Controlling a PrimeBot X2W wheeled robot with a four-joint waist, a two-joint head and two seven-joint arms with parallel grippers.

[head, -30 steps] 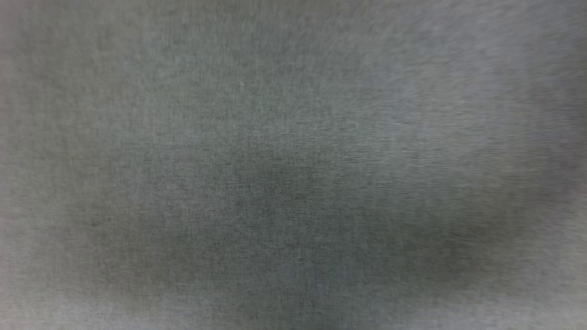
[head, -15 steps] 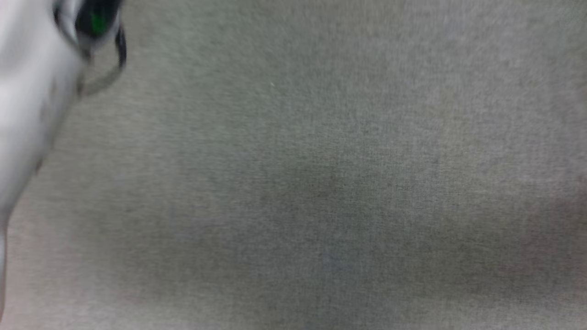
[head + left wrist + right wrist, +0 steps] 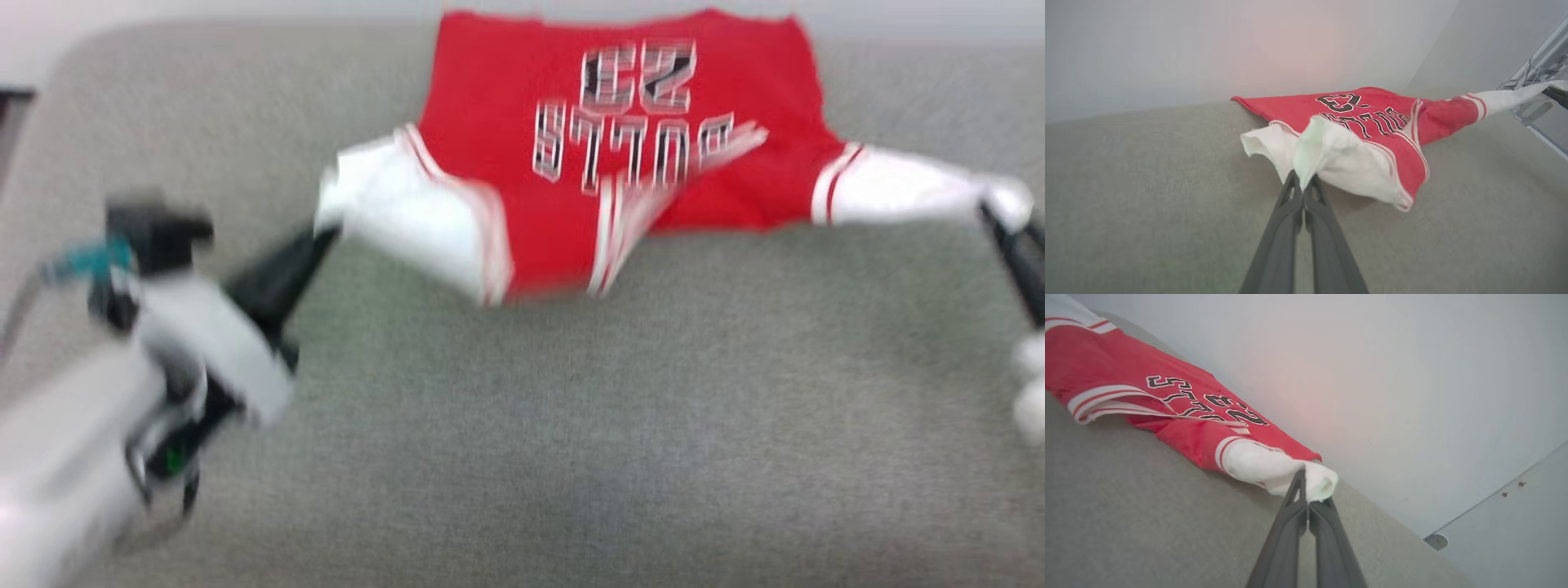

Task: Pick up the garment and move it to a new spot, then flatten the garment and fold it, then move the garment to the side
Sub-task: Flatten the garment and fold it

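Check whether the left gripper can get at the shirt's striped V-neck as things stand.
Likely not yet: the left gripper is shut on the white sleeve of the garment. The V-neck lies close with nothing between, so it could after letting go.

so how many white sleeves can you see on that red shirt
2. One sleeve is at the head view's left, pinched in the left gripper; the other sleeve stretches right, pinched in the right gripper. Both belong to the garment.

Garment [image 3: 490,90] partly on grey surface [image 3: 522,449]
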